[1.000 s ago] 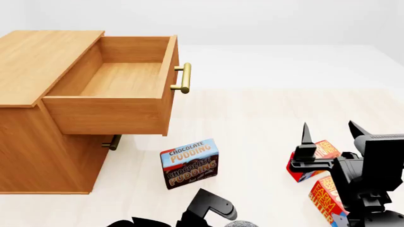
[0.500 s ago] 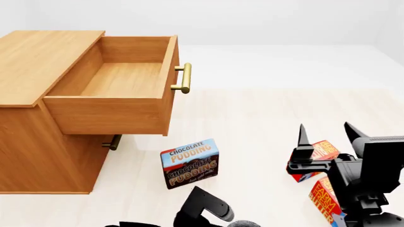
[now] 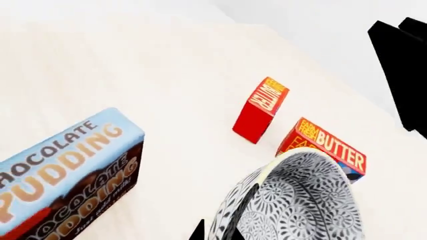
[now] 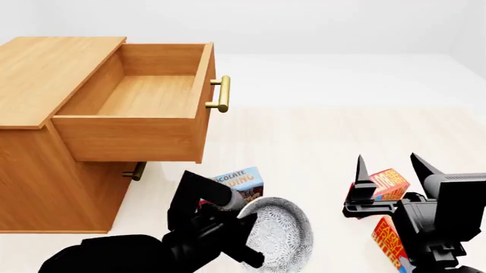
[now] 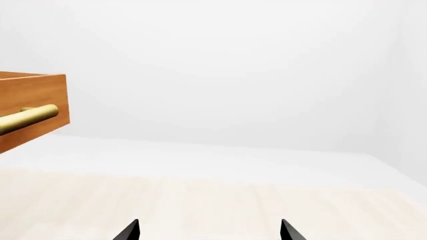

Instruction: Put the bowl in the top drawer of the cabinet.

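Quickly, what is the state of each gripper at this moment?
Left gripper: shut on the bowl, held tilted above the floor.
Right gripper: open, holding nothing.

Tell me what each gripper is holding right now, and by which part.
The left gripper holds the bowl by its rim, one finger against the patterned outside. The right gripper is open and holds nothing.
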Controlling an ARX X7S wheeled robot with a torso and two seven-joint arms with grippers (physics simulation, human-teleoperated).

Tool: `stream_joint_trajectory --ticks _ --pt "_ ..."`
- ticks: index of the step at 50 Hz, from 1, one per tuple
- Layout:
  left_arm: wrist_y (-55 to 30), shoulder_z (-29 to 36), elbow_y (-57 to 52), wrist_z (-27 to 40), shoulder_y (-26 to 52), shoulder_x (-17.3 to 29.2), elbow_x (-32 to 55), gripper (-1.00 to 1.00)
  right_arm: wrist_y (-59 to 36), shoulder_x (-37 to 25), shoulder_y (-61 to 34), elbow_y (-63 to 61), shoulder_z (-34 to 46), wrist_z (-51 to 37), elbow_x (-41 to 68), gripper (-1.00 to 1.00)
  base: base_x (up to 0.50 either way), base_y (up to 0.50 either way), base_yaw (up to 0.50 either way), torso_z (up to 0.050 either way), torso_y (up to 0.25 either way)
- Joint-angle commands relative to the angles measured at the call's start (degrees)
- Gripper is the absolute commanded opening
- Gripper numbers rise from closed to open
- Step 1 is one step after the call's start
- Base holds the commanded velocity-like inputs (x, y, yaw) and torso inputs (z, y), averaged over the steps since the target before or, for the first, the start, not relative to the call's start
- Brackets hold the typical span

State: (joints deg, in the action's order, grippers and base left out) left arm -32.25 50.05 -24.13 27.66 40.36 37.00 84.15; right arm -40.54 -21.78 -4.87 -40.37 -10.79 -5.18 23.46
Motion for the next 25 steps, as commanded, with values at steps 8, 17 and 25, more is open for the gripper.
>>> stream_joint_trajectory --ticks 8,17,25 --pt "1.8 -9.1 -11.1 5.4 6.8 8.3 11.0 -1.00 1.6 0.9 0.2 1.5 1.4 0.4 0.4 1.00 0.00 0.00 0.00 0.000 0.000" --pt "0.3 -11.9 -9.1 10.3 14.7 10.1 17.1 -1.00 2.2 1.2 -0.1 2.2 2.5 0.8 0.5 1.00 0.00 0.00 0.00 0.000 0.000" --pt "-2.0 -13.8 -3.3 15.6 25.2 10.4 22.0 -1.00 2.5 1.3 -0.6 2.5 3.3 1.1 0.8 1.00 0.00 0.00 0.00 0.000 0.000"
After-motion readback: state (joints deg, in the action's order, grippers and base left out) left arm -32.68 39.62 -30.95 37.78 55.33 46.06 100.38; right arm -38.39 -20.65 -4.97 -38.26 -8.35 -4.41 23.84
